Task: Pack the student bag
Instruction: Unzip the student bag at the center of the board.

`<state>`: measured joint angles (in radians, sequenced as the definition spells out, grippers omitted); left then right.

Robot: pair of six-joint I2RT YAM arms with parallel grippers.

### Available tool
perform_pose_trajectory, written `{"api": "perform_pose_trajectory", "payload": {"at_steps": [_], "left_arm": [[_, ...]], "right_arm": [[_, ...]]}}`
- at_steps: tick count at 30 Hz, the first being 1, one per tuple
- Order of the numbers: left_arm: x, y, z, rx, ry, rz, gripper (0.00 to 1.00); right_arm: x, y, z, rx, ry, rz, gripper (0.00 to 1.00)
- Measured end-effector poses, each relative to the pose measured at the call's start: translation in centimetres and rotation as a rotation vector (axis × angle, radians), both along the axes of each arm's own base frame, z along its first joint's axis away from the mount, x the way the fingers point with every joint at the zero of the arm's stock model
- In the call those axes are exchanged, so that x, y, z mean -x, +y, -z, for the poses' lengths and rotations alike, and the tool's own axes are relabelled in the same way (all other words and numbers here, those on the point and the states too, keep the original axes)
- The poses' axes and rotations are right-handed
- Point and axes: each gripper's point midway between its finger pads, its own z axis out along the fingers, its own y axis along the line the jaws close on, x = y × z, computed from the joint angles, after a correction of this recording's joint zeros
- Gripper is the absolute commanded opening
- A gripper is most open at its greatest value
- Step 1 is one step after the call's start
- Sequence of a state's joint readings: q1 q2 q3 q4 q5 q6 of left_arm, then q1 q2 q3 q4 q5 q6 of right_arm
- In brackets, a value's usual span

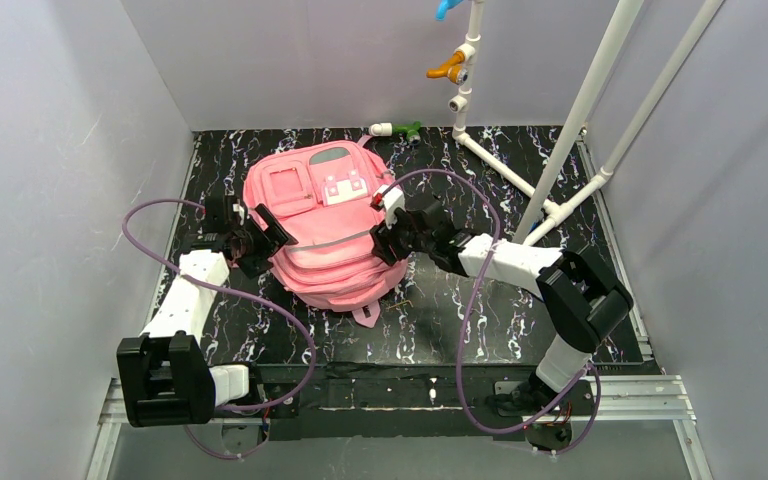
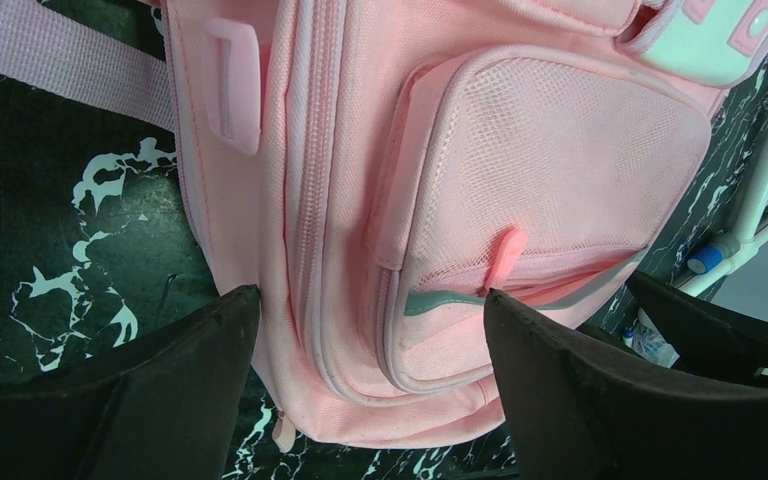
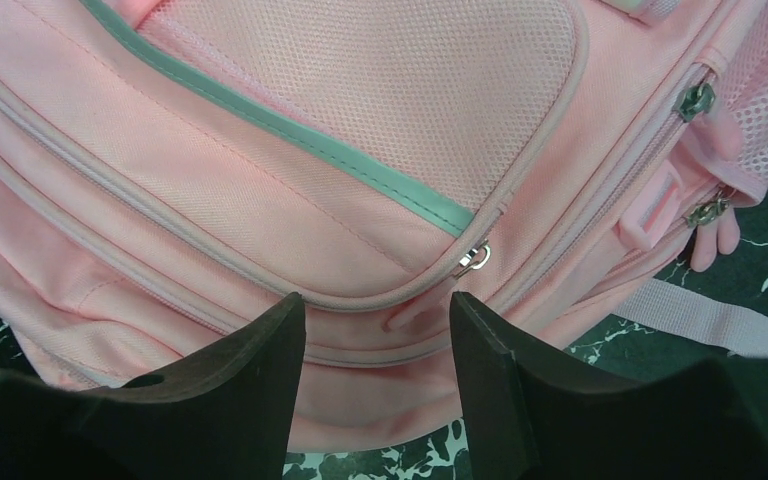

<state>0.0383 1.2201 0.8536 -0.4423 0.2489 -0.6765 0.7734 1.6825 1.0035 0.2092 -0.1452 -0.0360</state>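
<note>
The pink student bag lies flat in the middle of the black marbled table, its front pockets up and all zips closed. My left gripper is open at the bag's left side; in the left wrist view the bag fills the space past my spread fingers. My right gripper is open at the bag's right side. In the right wrist view a metal zip slider with a pink pull tab sits just beyond the gap between my fingers. Neither gripper holds anything.
A white pipe frame with a yellow valve stands at the back right. A green-and-white fitting lies behind the bag. A pink strap trails on the table beside the bag. Grey walls close in both sides.
</note>
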Motion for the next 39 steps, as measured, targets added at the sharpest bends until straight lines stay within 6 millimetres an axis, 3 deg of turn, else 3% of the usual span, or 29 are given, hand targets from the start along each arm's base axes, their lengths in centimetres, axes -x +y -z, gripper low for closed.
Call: {"api": "perform_pose_trajectory", "payload": {"at_steps": [18,25,31,39], "left_arm": [[0.3,-0.3,0.3,0.018,0.01,0.008,0.85],[0.3,-0.3,0.3,0.02,0.01,0.002,0.82],[0.0,-0.6,0.6,0.037,-0.001,0.009,0.74],[-0.1,-1.3,1.5,0.08,-0.011,0.021,0.73]], "right_arm": [[0.0,-1.1,1.6,0.104,-0.072,0.03,0.62],[-1.4,-1.3,1.9,0.121,-0.115,0.096,0.44],[-2.4,-1.7,2.0,0.125,-0.173,0.138,0.04],[-2.7,-2.1,2.0,0.125,-0.199,0.145,0.01]]}}
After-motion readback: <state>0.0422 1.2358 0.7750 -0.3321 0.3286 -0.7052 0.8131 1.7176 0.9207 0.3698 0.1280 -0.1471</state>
